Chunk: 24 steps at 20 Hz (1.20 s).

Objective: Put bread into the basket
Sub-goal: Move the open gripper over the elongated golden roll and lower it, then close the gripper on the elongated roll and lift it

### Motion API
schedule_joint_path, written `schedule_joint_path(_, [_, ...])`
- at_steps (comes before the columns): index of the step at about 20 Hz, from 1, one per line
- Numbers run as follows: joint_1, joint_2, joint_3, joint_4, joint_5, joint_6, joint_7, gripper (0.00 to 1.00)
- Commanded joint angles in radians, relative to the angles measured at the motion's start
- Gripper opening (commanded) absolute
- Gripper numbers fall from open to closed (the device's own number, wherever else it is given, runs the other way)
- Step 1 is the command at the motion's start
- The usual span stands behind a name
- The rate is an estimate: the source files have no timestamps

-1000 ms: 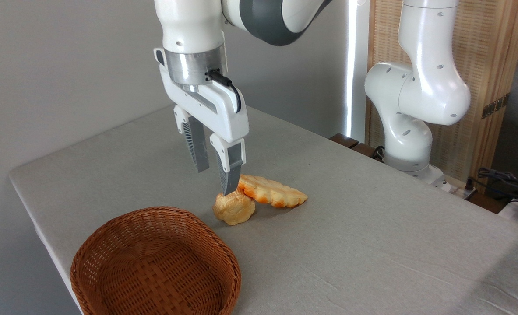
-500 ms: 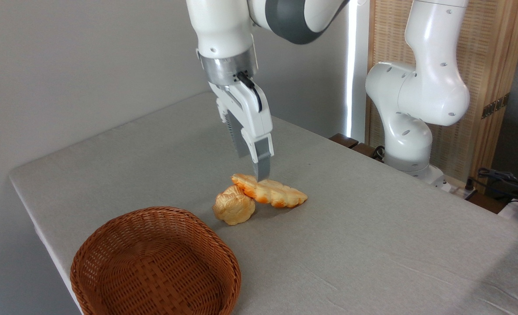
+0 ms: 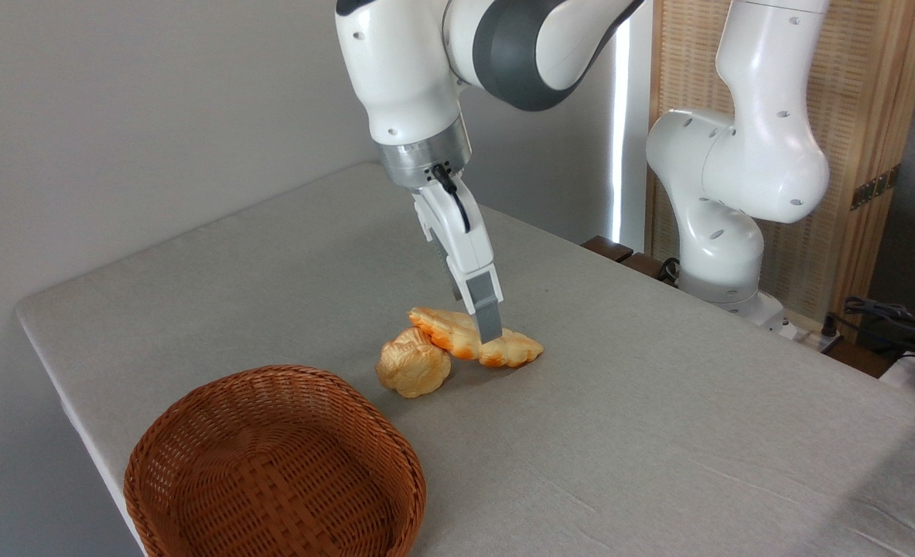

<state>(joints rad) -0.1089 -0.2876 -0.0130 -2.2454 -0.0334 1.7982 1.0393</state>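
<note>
The bread point(image 3: 443, 328) is a long, flat, braided loaf, pale golden with orange-brown edges. It lies on the grey table with its left end leaning on a small round bun point(image 3: 413, 370). My gripper point(image 3: 486, 333) is seen edge-on, lowered over the loaf's middle. Its near finger point(image 3: 486, 309) hangs above the loaf and the far finger is mostly hidden behind the near one. The jaws look open across the loaf, which lies undisturbed. The reddish-brown woven basket point(image 3: 287, 374) stands empty at the front left, a short way from the bun.
The arm's white base point(image 3: 724, 255) stands at the table's far right edge, in front of a wooden screen point(image 3: 867, 116). Cables point(image 3: 890, 317) lie at the far right. The table's left edge point(image 3: 47, 363) runs close beside the basket.
My gripper moved right from over the bun to over the loaf, turned edge-on to the camera, and came down toward the loaf's middle. Bread, bun and basket have not moved.
</note>
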Motion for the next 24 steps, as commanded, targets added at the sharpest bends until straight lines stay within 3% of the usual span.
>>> schedule_joint_path(1, [-0.028, 0.03, 0.002, -0.003, 0.013, 0.044, 0.015, 1.0])
schedule_joint_path(12, [-0.044, 0.059, 0.002, -0.002, 0.015, 0.075, 0.016, 1.0])
schedule_joint_path(13, [-0.044, 0.061, 0.002, -0.002, 0.017, 0.076, 0.019, 0.94])
schedule_joint_path(17, [-0.044, 0.061, 0.004, -0.002, 0.047, 0.082, 0.019, 0.4])
schedule_joint_path(18, [-0.044, 0.061, 0.004, 0.0, 0.049, 0.082, 0.019, 0.36])
schedule_joint_path(24, [-0.043, 0.061, 0.005, 0.001, 0.049, 0.082, 0.019, 0.37])
